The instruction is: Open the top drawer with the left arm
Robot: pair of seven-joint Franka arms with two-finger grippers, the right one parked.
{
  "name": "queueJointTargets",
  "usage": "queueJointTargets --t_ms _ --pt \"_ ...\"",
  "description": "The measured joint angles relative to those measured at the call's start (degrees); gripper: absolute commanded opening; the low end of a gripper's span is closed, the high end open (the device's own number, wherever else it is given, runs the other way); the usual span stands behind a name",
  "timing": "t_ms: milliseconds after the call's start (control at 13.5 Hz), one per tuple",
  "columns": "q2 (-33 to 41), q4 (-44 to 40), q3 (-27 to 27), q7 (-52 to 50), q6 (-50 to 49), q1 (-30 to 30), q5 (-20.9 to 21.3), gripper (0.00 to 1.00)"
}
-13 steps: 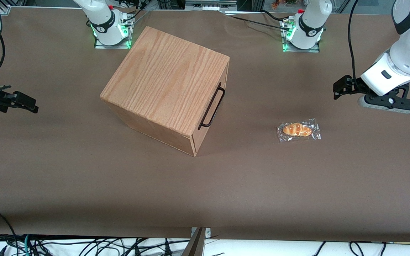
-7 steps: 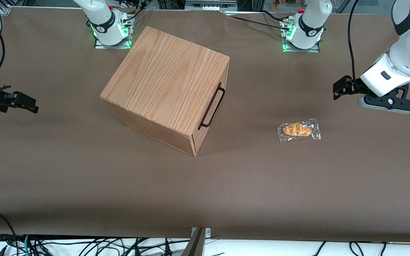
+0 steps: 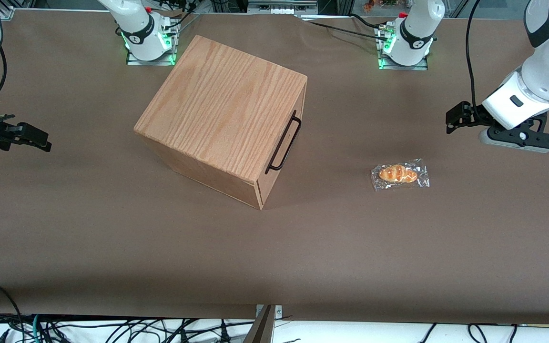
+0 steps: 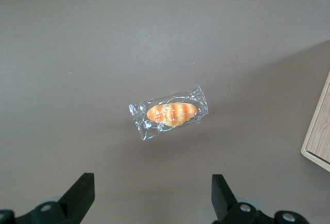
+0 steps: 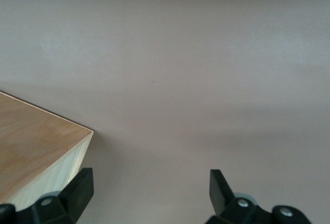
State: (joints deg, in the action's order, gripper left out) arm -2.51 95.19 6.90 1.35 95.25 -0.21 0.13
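Brown table, top drawer shut, left arm's gripper aloft, jaws spread, no readable writing.

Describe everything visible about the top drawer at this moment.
The shallow light-wood top drawer sits fully shut, flush in its cube-shaped oak-grain wooden box on the brown table. Its long thin black wire bar handle stands off the front. Nothing touches it: the left arm's black two-finger end effector hangs open toward the working arm's end of the table.
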Motion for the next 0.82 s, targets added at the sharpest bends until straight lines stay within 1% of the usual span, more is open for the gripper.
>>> queueJointTargets --t_ms 446,818 --pt "0.0 0.0 0.2 0.0 -2.9 -0.1 0.0 1.0" --pt "-0.1 0.0 0.3 0.0 -3.3 -0.1 0.0 1.0"
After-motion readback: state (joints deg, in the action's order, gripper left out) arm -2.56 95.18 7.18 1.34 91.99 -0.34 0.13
